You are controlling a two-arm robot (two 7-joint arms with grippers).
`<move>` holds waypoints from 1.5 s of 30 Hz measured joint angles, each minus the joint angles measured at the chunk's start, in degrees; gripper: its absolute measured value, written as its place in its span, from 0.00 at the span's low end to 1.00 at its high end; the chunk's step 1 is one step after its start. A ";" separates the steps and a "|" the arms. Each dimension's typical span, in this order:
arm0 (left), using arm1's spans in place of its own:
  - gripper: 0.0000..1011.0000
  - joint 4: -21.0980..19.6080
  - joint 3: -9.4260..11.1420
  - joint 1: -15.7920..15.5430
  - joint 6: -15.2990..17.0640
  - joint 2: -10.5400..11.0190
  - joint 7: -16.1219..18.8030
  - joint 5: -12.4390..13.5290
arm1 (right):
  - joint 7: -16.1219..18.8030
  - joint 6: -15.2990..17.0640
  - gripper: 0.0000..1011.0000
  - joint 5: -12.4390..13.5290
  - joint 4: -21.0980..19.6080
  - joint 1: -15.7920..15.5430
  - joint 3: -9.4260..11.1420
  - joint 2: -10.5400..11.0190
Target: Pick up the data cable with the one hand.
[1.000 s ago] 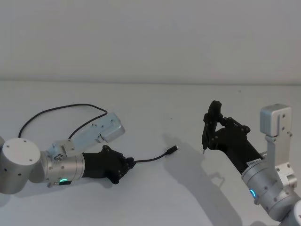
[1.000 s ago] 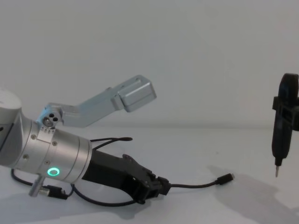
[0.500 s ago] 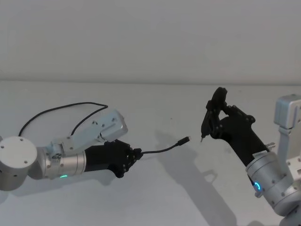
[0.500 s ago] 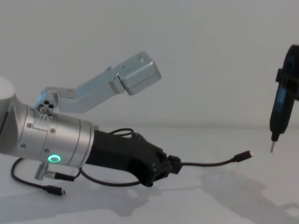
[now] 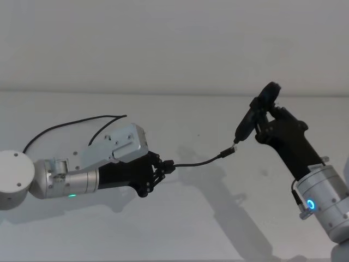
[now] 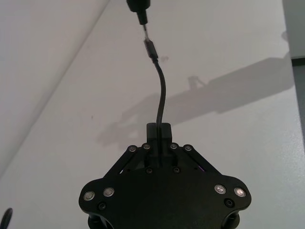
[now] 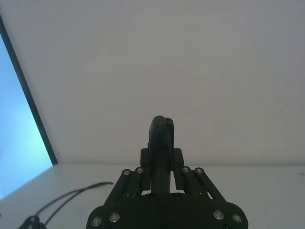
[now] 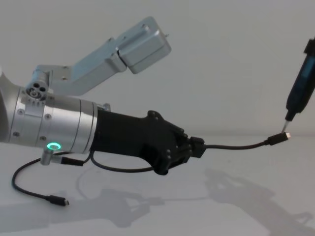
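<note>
White tabletop (image 5: 180, 229) runs back to a plain pale wall (image 5: 163, 43), and the robot's two arms reach in over it from either side. The left gripper (image 5: 166, 165), low on the left, has its short fingers pinched tight on the data cable (image 5: 199, 162). In the left wrist view the cord comes straight out from between them.

From that hold the free length runs rightward and slightly upward, clear of the table. Its long axis points from the left gripper toward the right arm, and it ends in the metal-tipped plug (image 5: 227, 152). The rest of the cable loops on the table behind the left arm, and the second plug (image 8: 59, 200) lies flat on the table below the left wrist in the chest view.

The right gripper (image 5: 263, 117) is raised on the right, clamped around a narrow black device (image 5: 252, 119). Its pin tip (image 5: 235, 142) hangs just above the raised plug; whether the two touch cannot be told.

By the look of it, the pick-up belongs to the left arm, which has the cable in hand. Any next move turns on how the plug's axis lines up under that pin.
</note>
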 joint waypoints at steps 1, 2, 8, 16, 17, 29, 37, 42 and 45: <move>0.04 -0.13 -0.02 0.01 -0.22 0.06 -0.06 0.03 | 0.07 0.02 0.27 0.36 -0.14 -0.05 0.19 -0.05; 0.05 -0.26 -0.05 0.01 -0.45 0.11 -0.14 0.07 | 0.11 0.04 0.27 0.74 -0.34 -0.13 0.44 -0.13; 0.05 -0.98 -0.19 0.04 -1.79 0.39 -0.52 0.29 | 0.21 0.32 0.27 2.90 -1.59 -0.68 2.09 -0.18; 0.05 -1.50 -0.28 0.07 -2.75 0.61 -0.80 0.43 | 0.10 0.49 0.27 4.37 -2.98 -1.44 3.65 0.26; 0.05 -1.57 -0.30 0.06 -2.88 0.64 -0.82 0.45 | 0.07 0.52 0.27 4.57 -3.24 -1.61 3.90 0.39; 0.05 -1.91 -0.37 0.06 -3.53 0.76 -0.99 0.54 | -0.35 1.65 0.27 6.50 -5.47 -3.48 5.23 1.48; 0.05 -1.99 -0.40 0.06 -3.68 0.80 -1.02 0.58 | -0.46 2.49 0.27 7.46 -6.01 -4.14 5.37 2.04; 0.05 -2.02 -0.40 0.06 -3.75 0.82 -1.05 0.59 | -0.55 2.81 0.27 7.89 -6.03 -4.26 5.27 2.26; 0.05 -2.04 -0.40 0.06 -3.78 0.83 -1.07 0.59 | -0.75 2.98 0.27 8.15 -5.86 -4.28 5.11 2.40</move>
